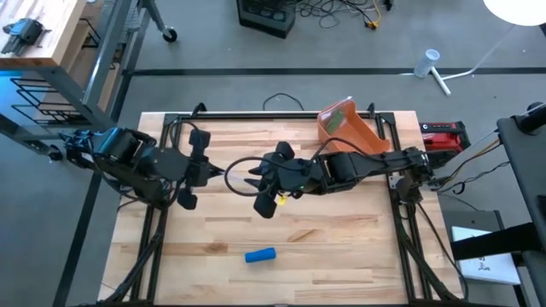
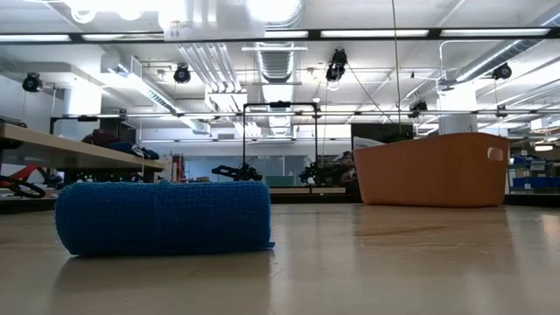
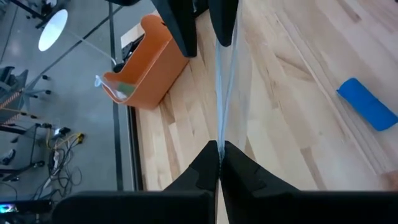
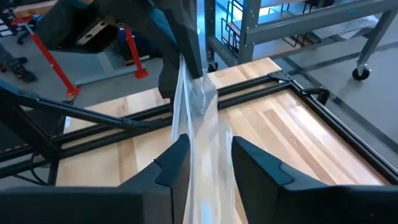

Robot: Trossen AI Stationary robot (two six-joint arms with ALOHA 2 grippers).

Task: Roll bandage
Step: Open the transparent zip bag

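Observation:
A rolled blue bandage lies on its side on the wooden table near the front edge, and no gripper touches it. Above the table's middle my two grippers face each other. My left gripper is shut on a sheet of clear plastic wrapping. The wrapping runs across to my right gripper. Its fingers stand apart on either side of the wrapping. Neither gripper shows in the low view. My left gripper pinches the clear wrapping's near end between its two fingers. The fingers point slanting downward toward the table's right. The wrapping is lifted clear of the table and stretches away from the fingertips as a thin upright sheet. My right gripper has the wrapping between its fingers; I cannot tell whether they touch it.
An orange bin stands at the table's far right corner. A black metal frame runs along the table's far edge and sides. Bare wood lies around the bandage at the front.

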